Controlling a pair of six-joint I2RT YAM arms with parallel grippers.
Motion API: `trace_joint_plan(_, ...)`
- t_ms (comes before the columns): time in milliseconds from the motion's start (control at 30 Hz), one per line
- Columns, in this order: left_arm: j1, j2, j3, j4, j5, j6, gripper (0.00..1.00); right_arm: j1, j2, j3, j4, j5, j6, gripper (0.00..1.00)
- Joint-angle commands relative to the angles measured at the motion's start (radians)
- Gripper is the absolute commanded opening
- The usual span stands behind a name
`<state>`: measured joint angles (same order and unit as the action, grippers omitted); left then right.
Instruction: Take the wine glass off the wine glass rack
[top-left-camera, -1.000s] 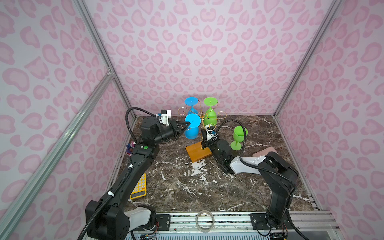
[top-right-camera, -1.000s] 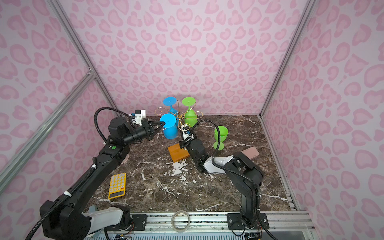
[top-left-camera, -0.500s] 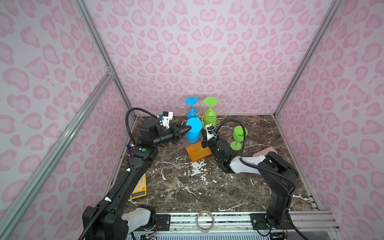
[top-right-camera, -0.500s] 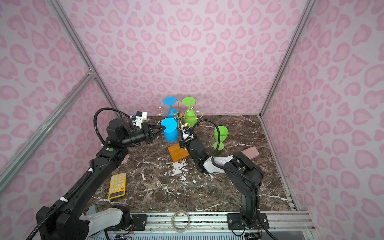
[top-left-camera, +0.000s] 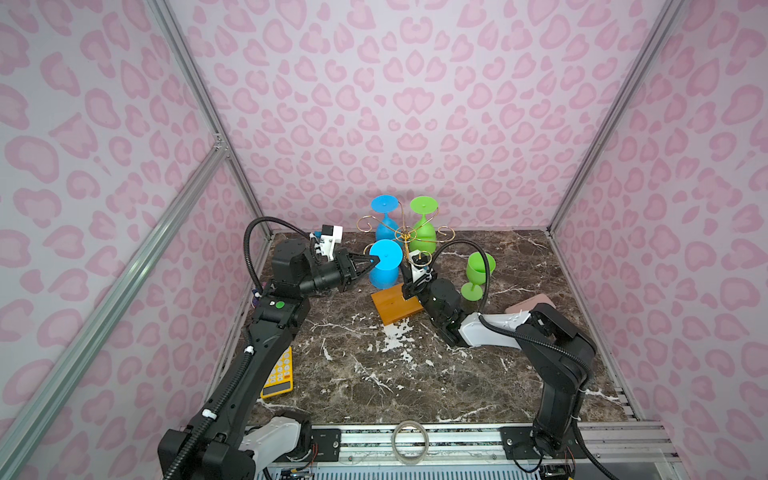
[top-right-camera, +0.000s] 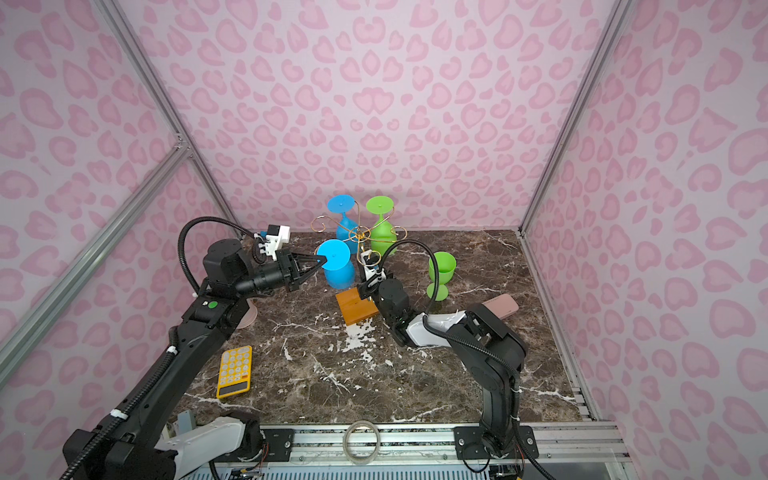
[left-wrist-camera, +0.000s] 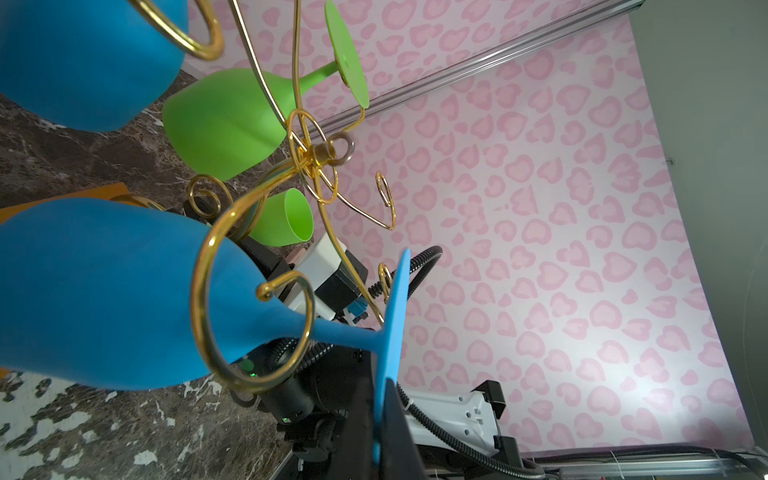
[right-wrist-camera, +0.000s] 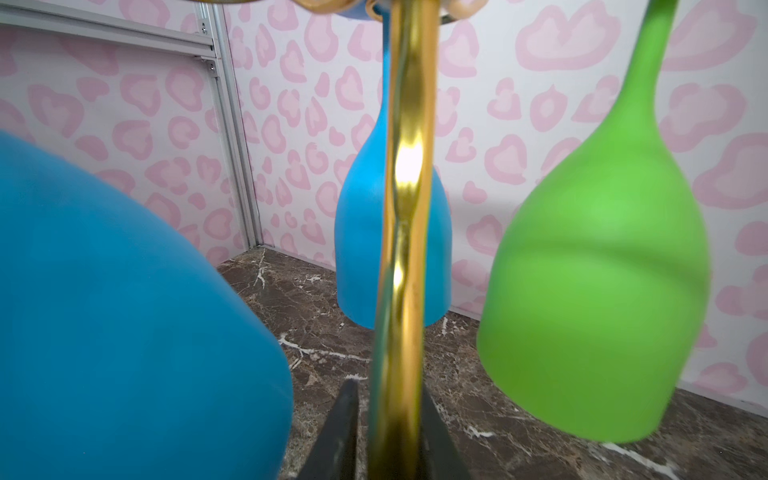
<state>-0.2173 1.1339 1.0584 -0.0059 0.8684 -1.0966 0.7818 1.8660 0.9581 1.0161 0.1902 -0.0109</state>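
The wine glass rack is gold wire on an orange wooden base; it also shows in the other top view as the rack. My left gripper is shut on the round foot of an upside-down blue wine glass, whose stem is already out of the scroll arm. My right gripper straddles the rack's post, jaws slightly open with a gap on one side.
A second blue glass and a green glass hang at the rack's back. Another green glass stands upright to the right. A yellow calculator, a pink flat object and a tape ring lie around.
The blue glass in my left gripper has shifted slightly down and toward the front of the rack. The right arm stays at the post.
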Motion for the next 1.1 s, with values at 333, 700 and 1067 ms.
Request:
trace_joint_plan(333,0.026,-0.036,-0.012,0.011,0.035,0.001,0.04,0.003,-0.019,-0.011,0.01,-0.005,0.0,0.39)
trace_joint_plan(700,0.031,-0.037,-0.006,0.021,0.038,-0.008,0.04,0.004,-0.034,-0.043,0.028,0.001,0.009,0.49)
trace_joint_plan(1067,0.035,-0.04,-0.014,0.04,0.059,-0.03,0.04,0.006,-0.087,-0.101,0.032,0.018,0.014,0.54)
